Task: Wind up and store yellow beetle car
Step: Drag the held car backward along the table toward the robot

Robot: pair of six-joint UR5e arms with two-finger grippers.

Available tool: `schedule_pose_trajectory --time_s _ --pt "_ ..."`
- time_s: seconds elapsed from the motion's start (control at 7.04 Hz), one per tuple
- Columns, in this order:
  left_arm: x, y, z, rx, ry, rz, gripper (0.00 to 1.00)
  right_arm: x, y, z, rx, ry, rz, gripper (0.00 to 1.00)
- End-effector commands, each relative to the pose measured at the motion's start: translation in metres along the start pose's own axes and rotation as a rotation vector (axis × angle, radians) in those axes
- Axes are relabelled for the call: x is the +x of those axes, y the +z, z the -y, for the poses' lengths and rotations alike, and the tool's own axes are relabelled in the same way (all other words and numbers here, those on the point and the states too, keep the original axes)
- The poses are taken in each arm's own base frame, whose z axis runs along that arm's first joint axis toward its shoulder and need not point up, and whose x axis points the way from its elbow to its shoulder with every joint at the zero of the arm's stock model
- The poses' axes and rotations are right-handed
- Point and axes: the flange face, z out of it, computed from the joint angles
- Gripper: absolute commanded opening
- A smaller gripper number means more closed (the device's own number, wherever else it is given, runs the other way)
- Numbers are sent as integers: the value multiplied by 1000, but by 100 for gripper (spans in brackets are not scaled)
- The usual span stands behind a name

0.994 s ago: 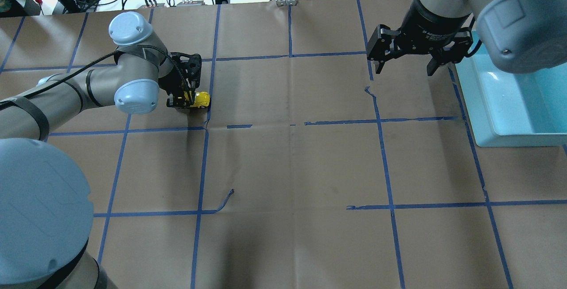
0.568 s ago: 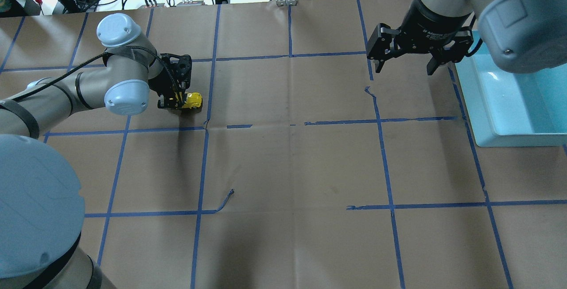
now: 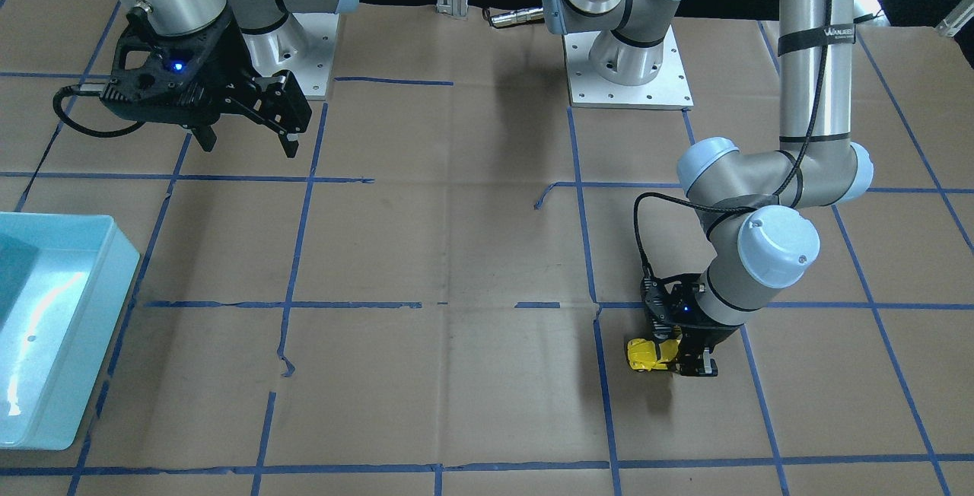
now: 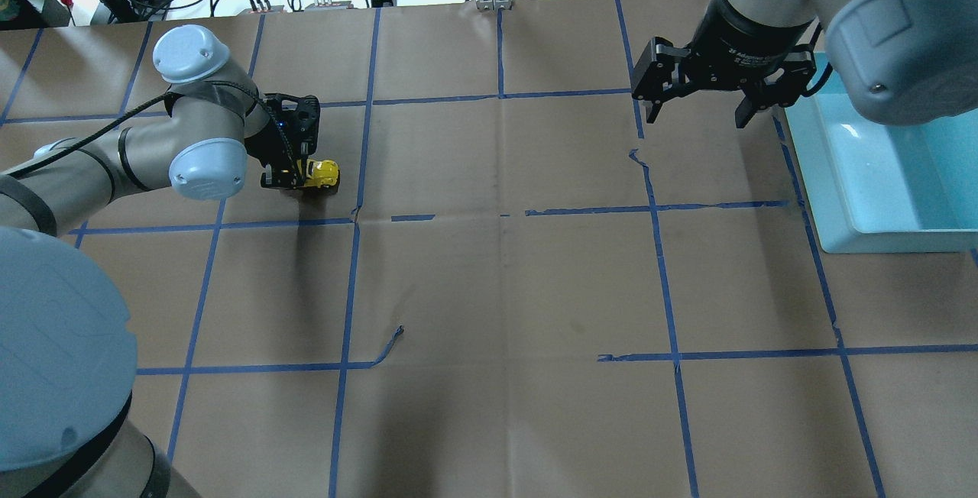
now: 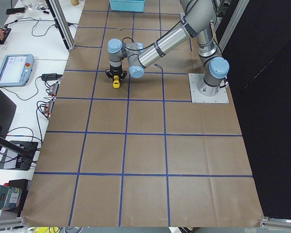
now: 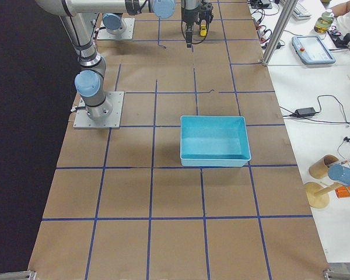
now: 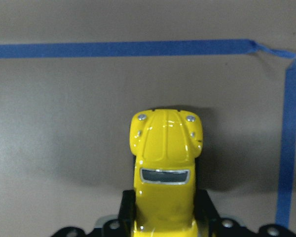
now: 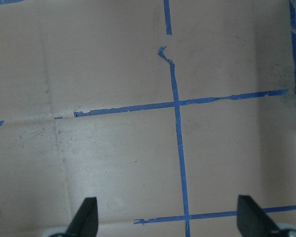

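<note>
Watching the left wrist feed, I see the left fingers (image 7: 127, 211) pinching the yellow beetle car (image 7: 165, 158) by its sides, one end poking out ahead of them. It sits low over the brown bench (image 4: 497, 292), closer to the operators' long edge than to the robot's edge. The right fingers (image 8: 87, 217) are spread wide, hanging above the bench just beside the blue tub (image 4: 901, 169) toward the right end.
</note>
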Motion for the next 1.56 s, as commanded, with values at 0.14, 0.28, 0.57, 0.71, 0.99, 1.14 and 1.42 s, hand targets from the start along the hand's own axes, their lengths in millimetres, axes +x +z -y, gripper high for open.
schedule_pose_trajectory --time_s 0.14,0.28,0.57,0.71,0.99,1.14,1.42 --pt "-1 -1 -15 -2 7 1 4 0 0 1 1 2 0 100" --pt "-2 3 -17 -1 10 -3 4 0 -1 0 3 2 1 100" --pt "0 4 -29 1 1 -7 4 0 -1 0 1 2 2 100" --pt "-1 3 -30 0 1 -4 4 -1 0 0 0 2 2 100" --pt "-2 1 -34 -1 -3 0 4 -3 -2 -1 4 -4 1 100" --pt "-2 2 -34 0 -3 -2 4 -3 -4 0 7 -4 2 100" --pt "-1 3 -36 -2 27 -4 4 -4 -4 -1 8 -6 4 100"
